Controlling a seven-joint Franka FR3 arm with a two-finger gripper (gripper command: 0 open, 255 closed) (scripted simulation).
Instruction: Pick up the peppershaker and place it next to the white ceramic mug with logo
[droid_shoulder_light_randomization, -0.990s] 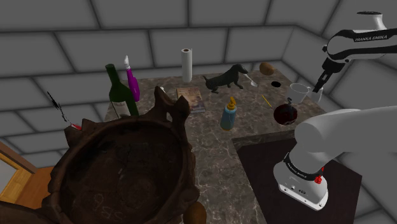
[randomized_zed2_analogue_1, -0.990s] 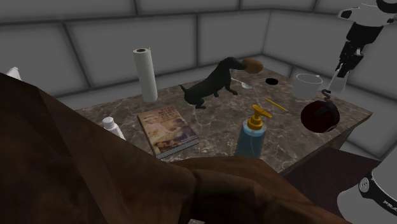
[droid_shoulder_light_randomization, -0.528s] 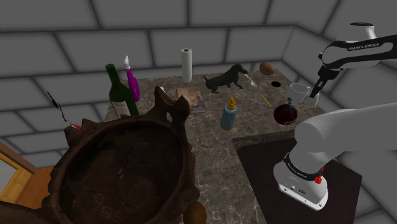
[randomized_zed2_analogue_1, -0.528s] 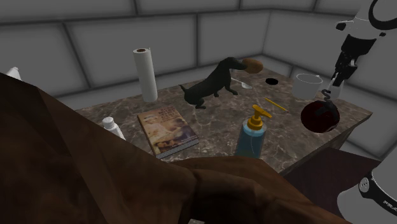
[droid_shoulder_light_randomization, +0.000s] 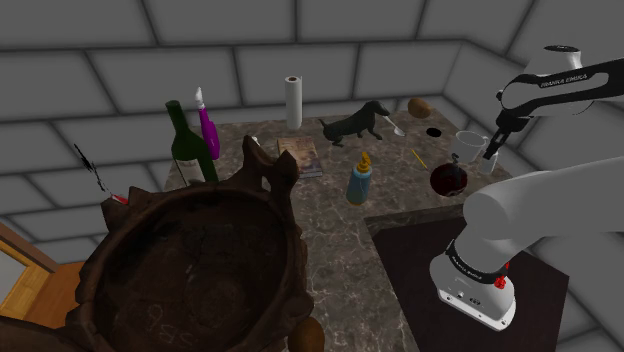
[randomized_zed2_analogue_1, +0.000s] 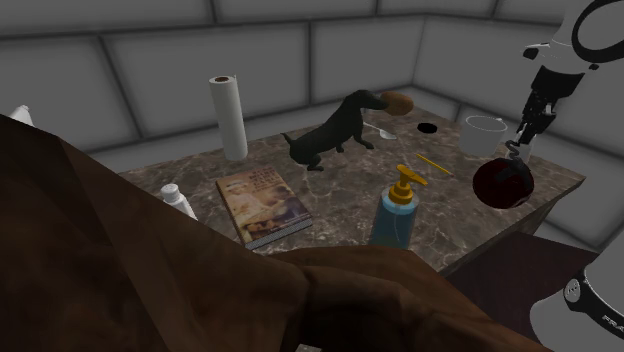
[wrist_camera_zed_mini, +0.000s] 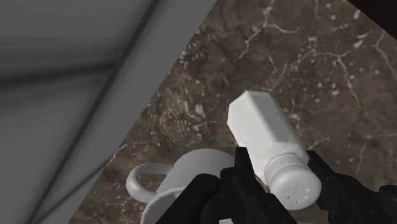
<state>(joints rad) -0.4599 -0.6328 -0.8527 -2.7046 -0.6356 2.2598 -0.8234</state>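
Note:
In the wrist view a white pepper shaker (wrist_camera_zed_mini: 266, 135) with a round holed cap is clasped between my black fingers (wrist_camera_zed_mini: 243, 167), and my gripper (wrist_camera_zed_mini: 281, 170) is shut on it. Just beyond it stands the white mug (wrist_camera_zed_mini: 181, 181), its handle turned away from the shaker. In the shoulder view my gripper (droid_shoulder_light_randomization: 491, 149) hangs low at the table's right end, right beside the mug (droid_shoulder_light_randomization: 467, 146). The second exterior view has the gripper (randomized_zed2_analogue_1: 520, 134) just to the right of the mug (randomized_zed2_analogue_1: 484, 134), above the marble top.
A dark red round flask (droid_shoulder_light_randomization: 449, 178) stands close in front of the mug, near the table edge. A black dog figurine (droid_shoulder_light_randomization: 354, 123), a blue pump bottle (droid_shoulder_light_randomization: 361, 180), a book (droid_shoulder_light_randomization: 300, 155), a paper roll (droid_shoulder_light_randomization: 293, 101) and a wine bottle (droid_shoulder_light_randomization: 186, 146) stand further left. A carved brown bowl (droid_shoulder_light_randomization: 200, 270) looms in front.
My gripper has come down and a little towards the mug with the shaker held in it. The mug and the other things have not moved.

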